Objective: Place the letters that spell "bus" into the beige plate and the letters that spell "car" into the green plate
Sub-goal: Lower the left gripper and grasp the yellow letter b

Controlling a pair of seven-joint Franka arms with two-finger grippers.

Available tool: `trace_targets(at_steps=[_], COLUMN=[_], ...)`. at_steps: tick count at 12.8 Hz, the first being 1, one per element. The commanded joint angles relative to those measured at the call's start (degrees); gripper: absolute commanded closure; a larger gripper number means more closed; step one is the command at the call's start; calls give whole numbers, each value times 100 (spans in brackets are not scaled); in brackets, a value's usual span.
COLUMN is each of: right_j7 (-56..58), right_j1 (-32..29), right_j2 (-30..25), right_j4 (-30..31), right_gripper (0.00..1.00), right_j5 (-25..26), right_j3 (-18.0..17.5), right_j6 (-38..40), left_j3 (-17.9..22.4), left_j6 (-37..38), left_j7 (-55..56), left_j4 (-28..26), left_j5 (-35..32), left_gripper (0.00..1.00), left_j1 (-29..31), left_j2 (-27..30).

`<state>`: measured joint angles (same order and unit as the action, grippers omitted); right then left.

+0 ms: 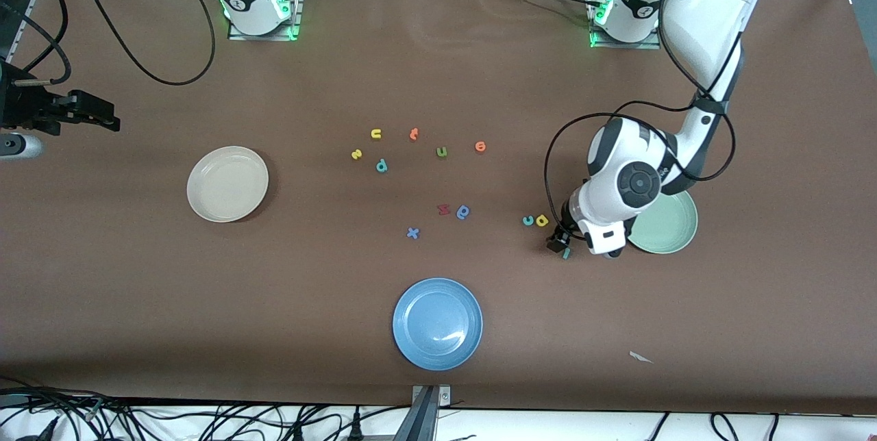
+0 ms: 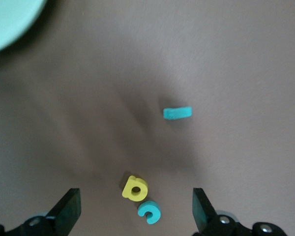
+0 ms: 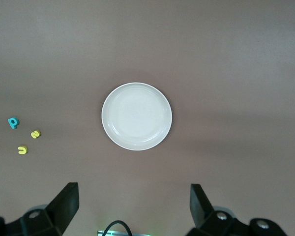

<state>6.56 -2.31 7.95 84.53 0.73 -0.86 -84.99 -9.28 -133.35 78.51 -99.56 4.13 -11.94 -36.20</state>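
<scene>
Front view shows no readable writing beyond the foam letters themselves. Left gripper (image 1: 563, 244) hangs low with fingers wide and empty, over the desk (image 1: 137, 276) beside the green plate (image 1: 675, 232), just above the teal "r" (image 1: 566, 254); the teal "c" (image 1: 528, 220) and yellow "a" (image 1: 542, 220) touch nearby. Yellow "u" (image 1: 375, 133), yellow "s" (image 1: 356, 154) and teal "b" (image 1: 381, 166) lie mid-desk, apart from the beige plate (image 1: 199, 205). Right gripper (image 3: 132, 216) waits above that plate, fingers wide. A blue plate (image 1: 404, 345) sits nearest the camera.
</scene>
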Motion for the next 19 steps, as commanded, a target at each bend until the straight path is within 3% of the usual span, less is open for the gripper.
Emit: trace_targets(at_steps=[1,10,15,19], right_j7=[-58,-76,-67,-67], right_j1=[-6,-23,-6,20], right_j2=[58,67,67,75], right_j4=[-157,-148,-148,-139], right_gripper=[0,0,0,0], right_j5=[-37,-37,-20,-20], right_j3=[-29,-20,-20,-46], right_j6=[150,220,229,229], left_j3=[49,93,85,85], left_j6=[-182,-331,-385,-385], left_j7=[86,822,1035,1246], left_j4=[-73,7,24,68], left_j5=[35,-254,-501,-501], left_gripper=[0,2,24,24], left_j1=[-106,-309,-309,-387], left_j2=[-71,-441,-485,-502])
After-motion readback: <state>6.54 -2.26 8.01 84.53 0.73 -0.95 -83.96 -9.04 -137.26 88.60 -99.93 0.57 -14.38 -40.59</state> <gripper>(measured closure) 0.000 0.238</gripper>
